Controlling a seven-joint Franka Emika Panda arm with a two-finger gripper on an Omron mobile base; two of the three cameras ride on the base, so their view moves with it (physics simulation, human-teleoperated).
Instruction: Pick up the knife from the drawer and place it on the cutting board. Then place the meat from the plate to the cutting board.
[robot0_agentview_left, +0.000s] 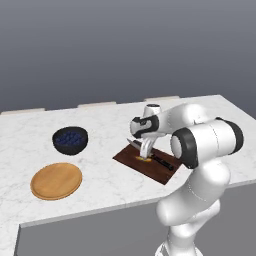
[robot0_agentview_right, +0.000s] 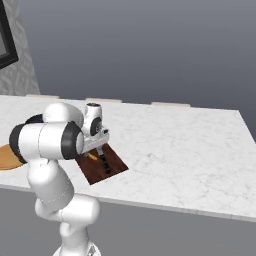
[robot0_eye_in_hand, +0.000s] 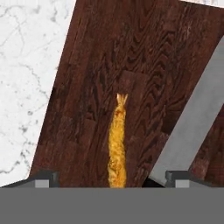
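The meat (robot0_eye_in_hand: 117, 144), a slim orange-yellow piece, lies flat on the cutting board (robot0_eye_in_hand: 131, 57), lengthwise between the two finger tips of the gripper (robot0_eye_in_hand: 113, 178) in the hand view. The finger tips (robot0_eye_in_hand: 43, 179) stand wide apart, one on each side of the meat, with a gap to it on both sides; the jaws are spread and grip nothing. The knife (robot0_eye_in_hand: 192, 127) rests on the same board just beside the meat, its silver blade running at a slant and passing close to the far finger tip. In the left base view the meat (robot0_agentview_left: 143, 159) shows as a small yellow spot under the gripper (robot0_agentview_left: 145, 152), and the knife's black handle (robot0_agentview_left: 164, 162) points toward the board's near corner. The cutting board (robot0_agentview_left: 131, 159) sits on the white marble counter (robot0_agentview_left: 110, 125). Well apart from it, on the robot's left, a dark bowl of blue berries (robot0_agentview_left: 70, 139) stands near the plate (robot0_agentview_left: 56, 180), which lies flat near the counter's front edge.
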